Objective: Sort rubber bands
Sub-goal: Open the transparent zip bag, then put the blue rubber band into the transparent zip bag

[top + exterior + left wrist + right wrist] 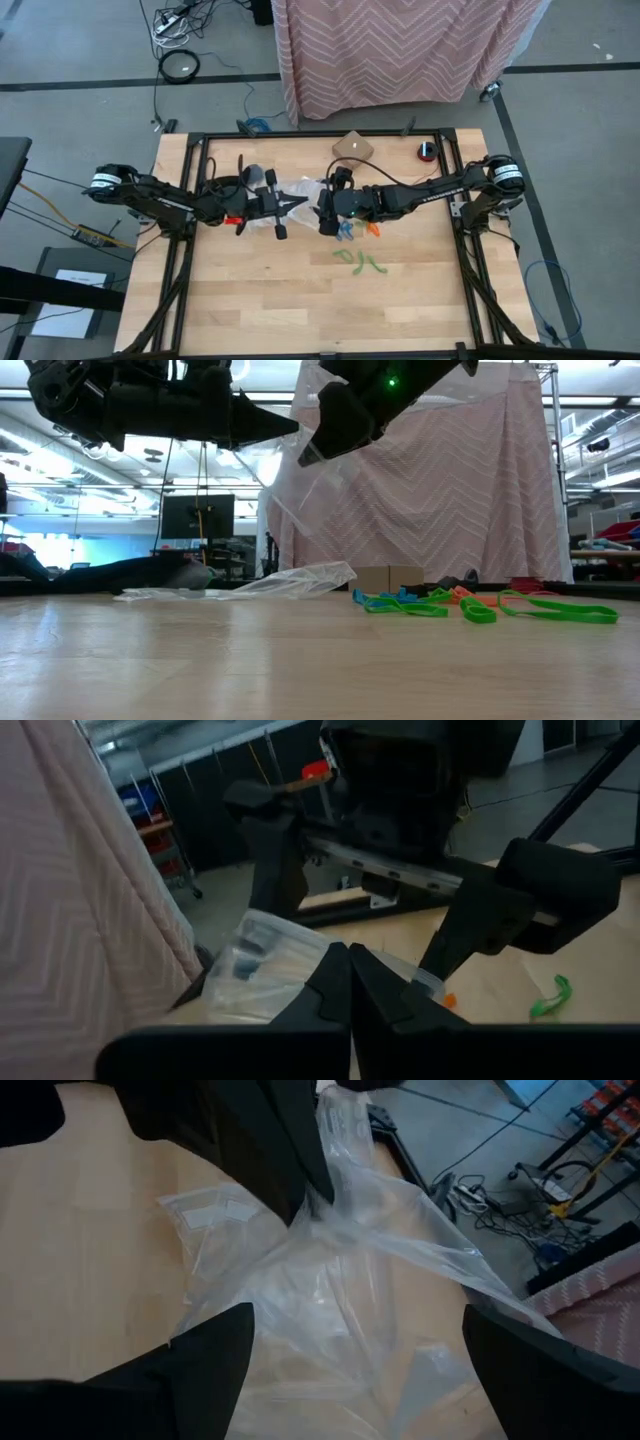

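Left gripper [296,204]: fingers together, pinching a corner of a clear plastic bag [330,1280] and holding it up above the middle of the bench [250,300].
Right gripper [325,212]: jaws apart, hanging just beside the raised bag, nothing held.
Rubber bands [480,603]: small loose loops, green, blue and orange, lying flat in a scatter on the bench near its middle, toward the right edge; three green ones [360,261] lie a little apart from the rest.
Handling, as judged: very light, limp, slightly grippy; each loop likely sags and stretches when lifted, so pinch one strand where it lies clear of its neighbours.
Bag: thin, glossy, crinkled film, likely slippery and easily collapsed; more flat bags [215,1215] rest on the wood.
Bench top: pale, smooth wooden boards in a black frame.
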